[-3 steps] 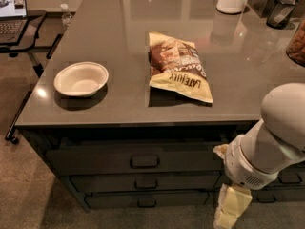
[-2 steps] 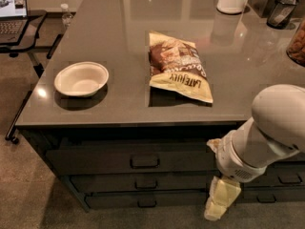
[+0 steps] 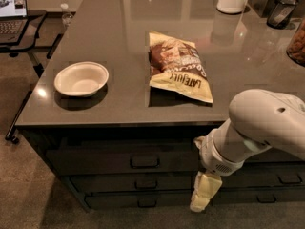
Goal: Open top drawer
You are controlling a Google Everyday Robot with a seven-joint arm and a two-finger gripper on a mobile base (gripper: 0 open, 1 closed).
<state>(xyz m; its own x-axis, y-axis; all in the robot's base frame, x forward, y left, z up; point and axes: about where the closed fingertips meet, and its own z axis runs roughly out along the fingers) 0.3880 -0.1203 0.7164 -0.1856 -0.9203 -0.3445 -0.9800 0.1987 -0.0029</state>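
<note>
The arm has swung further left, bringing the gripper (image 3: pixel 204 194) nearer the centre pulls. It hangs pointing down before the 2 slimmer drawers (image 3: pixel 105 183), holding nothing; it is open. The top drawer (image 3: pixel 95 161) sits shut under the counter (image 3: pixel 119 37) edge. Above, 1 empty white bowl (image 3: pixel 81 78) and a chip bag (image 3: pixel 178 68) lie apart.

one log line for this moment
task: open top drawer | top drawer: shut | gripper: low, right of pull, not on it | step: reach pull
</note>
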